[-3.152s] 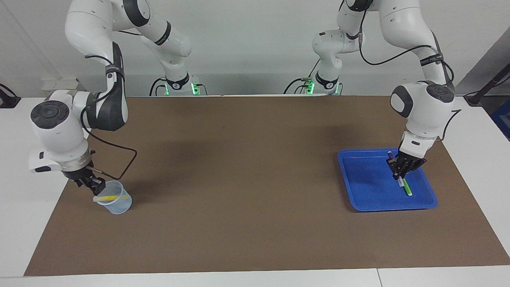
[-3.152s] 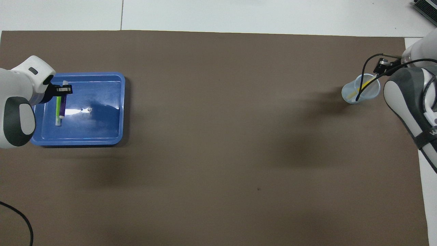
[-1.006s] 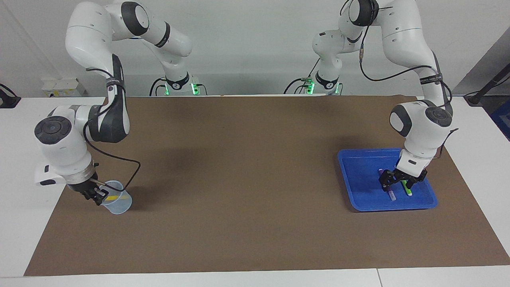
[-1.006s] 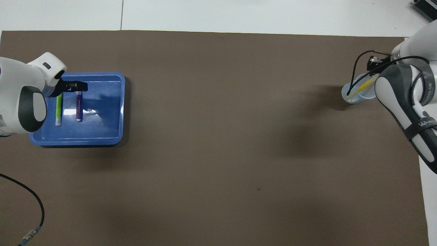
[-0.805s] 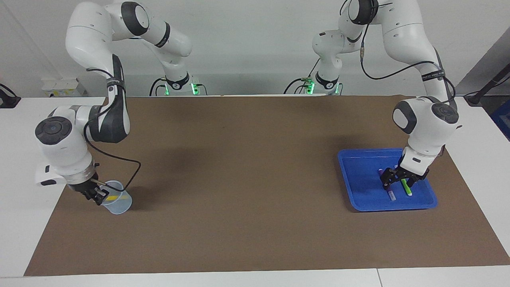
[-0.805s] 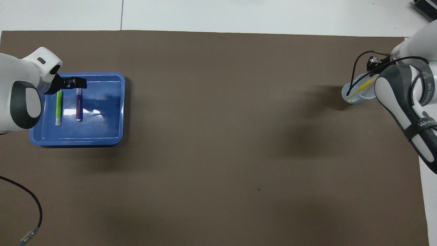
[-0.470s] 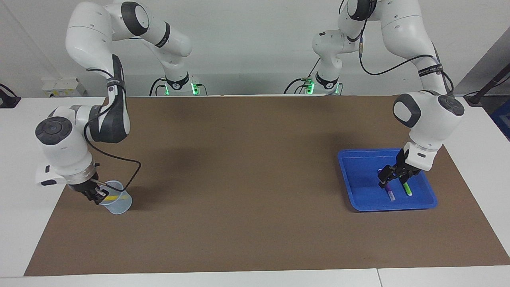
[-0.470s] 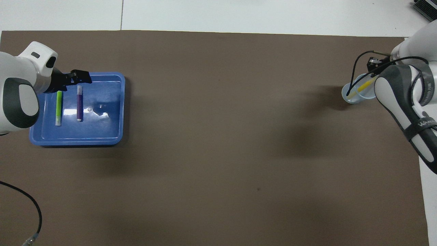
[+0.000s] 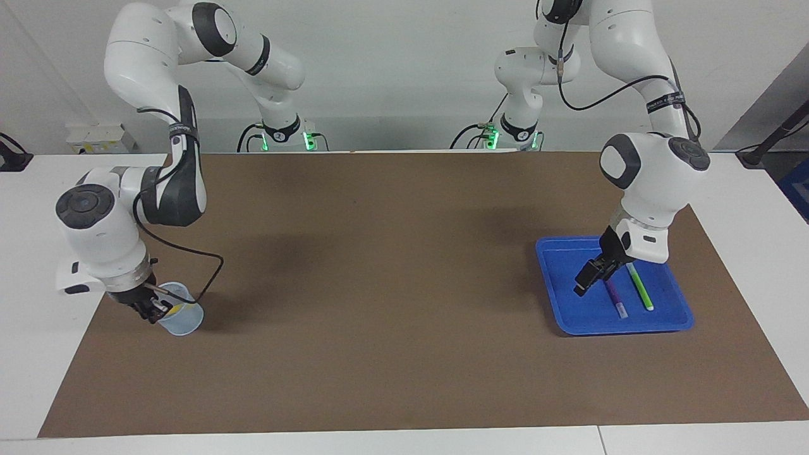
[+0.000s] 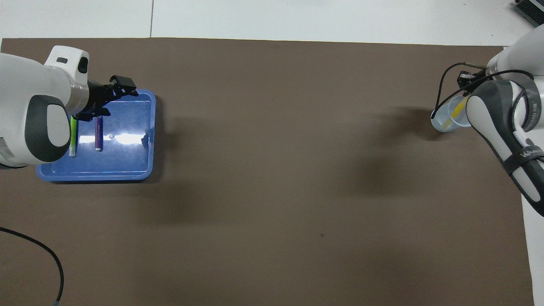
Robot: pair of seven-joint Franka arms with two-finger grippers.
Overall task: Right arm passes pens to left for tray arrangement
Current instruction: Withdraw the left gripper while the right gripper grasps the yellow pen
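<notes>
The right gripper (image 9: 153, 310), low in the facing view, is closed tight at the rim of the cup (image 9: 184, 321); we think it pinches the yellow pen (image 9: 172, 309). The left gripper (image 9: 584, 282) hangs wide and empty over the blue tray (image 9: 569, 316), where the purple pen (image 9: 614, 298) and green pen (image 9: 639, 287) lie side by side.

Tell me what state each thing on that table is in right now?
Green pen: lying flat in the tray.
Purple pen: lying flat in the tray beside the green pen.
Yellow pen: standing slanted in the cup.
Cup: upright.
Tray: flat on the table.
Left gripper: open, empty, raised over the tray.
Right gripper: shut, at the cup's rim.
</notes>
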